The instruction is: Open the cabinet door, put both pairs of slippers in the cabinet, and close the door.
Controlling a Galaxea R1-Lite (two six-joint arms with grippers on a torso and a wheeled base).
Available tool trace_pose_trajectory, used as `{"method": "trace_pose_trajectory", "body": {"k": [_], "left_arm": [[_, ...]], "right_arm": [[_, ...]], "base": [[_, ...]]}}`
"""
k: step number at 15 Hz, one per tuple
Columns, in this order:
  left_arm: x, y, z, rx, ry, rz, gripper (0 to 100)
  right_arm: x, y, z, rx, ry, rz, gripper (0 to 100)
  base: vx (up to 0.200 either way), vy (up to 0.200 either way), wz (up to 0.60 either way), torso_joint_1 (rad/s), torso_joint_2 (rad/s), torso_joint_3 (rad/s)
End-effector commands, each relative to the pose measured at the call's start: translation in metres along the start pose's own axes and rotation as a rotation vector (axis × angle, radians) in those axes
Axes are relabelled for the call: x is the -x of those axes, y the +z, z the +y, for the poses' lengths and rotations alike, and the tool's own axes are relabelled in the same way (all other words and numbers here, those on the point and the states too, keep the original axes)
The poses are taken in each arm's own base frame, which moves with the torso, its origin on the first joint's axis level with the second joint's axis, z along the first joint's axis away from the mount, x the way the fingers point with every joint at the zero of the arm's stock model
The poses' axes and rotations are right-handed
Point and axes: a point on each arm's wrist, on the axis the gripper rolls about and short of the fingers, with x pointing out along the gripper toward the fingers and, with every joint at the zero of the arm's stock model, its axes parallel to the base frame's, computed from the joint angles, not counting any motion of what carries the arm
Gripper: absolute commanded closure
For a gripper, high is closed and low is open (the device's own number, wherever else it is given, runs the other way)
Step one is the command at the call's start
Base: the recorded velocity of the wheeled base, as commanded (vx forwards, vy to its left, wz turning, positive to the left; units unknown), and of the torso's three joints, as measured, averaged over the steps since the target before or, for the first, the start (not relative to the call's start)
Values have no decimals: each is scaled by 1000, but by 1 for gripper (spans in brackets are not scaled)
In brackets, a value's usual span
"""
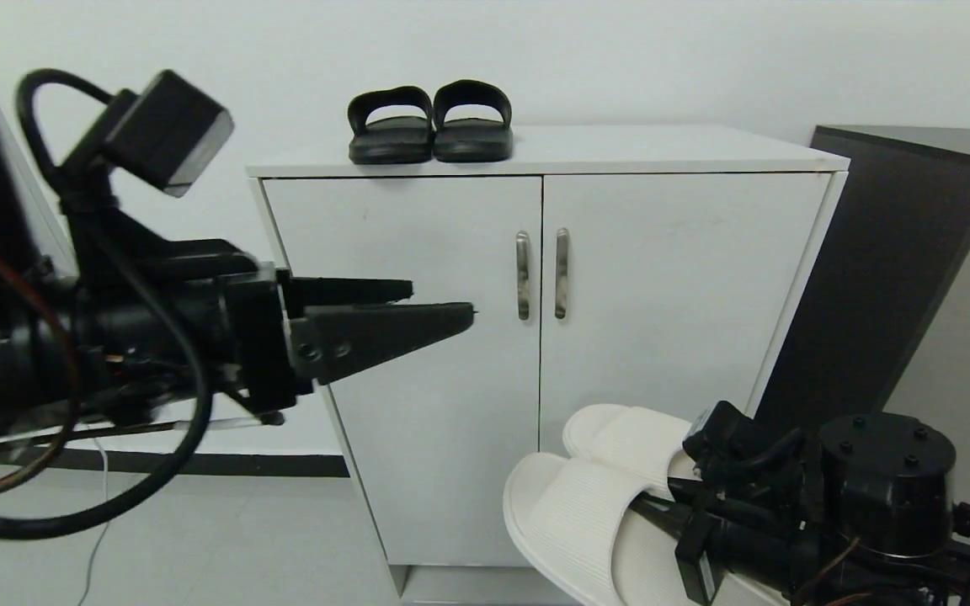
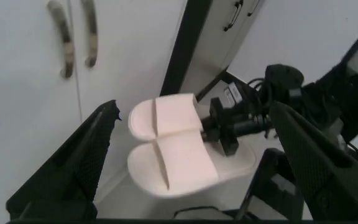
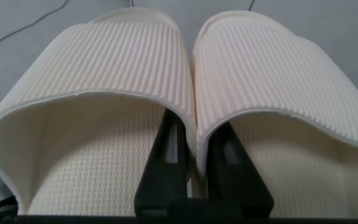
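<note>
Cabinet: shut. Black slippers: cabinet top, front-left edge. White slippers: pinched by R gripper, low before right door. L gripper: wide, empty, nr handles. Risk: opening door may strike held pair, loosening pinch.

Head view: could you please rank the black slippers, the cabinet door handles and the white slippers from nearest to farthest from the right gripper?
1. White slippers, held in the right gripper, low right.
2. Door handles, higher up, centre.
3. Black slippers, on the cabinet top, left side.
</note>
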Motion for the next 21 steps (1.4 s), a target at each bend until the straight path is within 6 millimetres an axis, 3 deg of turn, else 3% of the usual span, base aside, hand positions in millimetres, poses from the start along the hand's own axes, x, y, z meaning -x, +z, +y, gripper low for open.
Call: {"method": "trace_pose_trajectory", "body": {"k": [1, 5, 8, 12, 21], "left_arm": [[-54, -6, 15, 53, -41, 24, 0], [-102, 0, 26, 91, -87, 15, 0], [-123, -2, 35, 113, -147, 40, 0], [-156, -4, 52, 190, -93, 24, 0], [-164, -4, 67, 188, 92, -32, 0]], "right_arm": [[0, 0, 0, 0, 1, 1, 100], [0, 0, 0, -1, -1, 1, 100], [2, -4, 1, -1, 3, 16, 100], [3, -4, 1, 0, 4, 15, 100], [4, -6, 1, 2, 8, 22, 100]], "base": [[0, 0, 0, 0, 0, 0], [0, 0, 0, 0, 0, 0], [0, 0, 0, 0, 0, 0], [0, 0, 0, 0, 0, 0], [0, 0, 0, 0, 0, 0]]}}
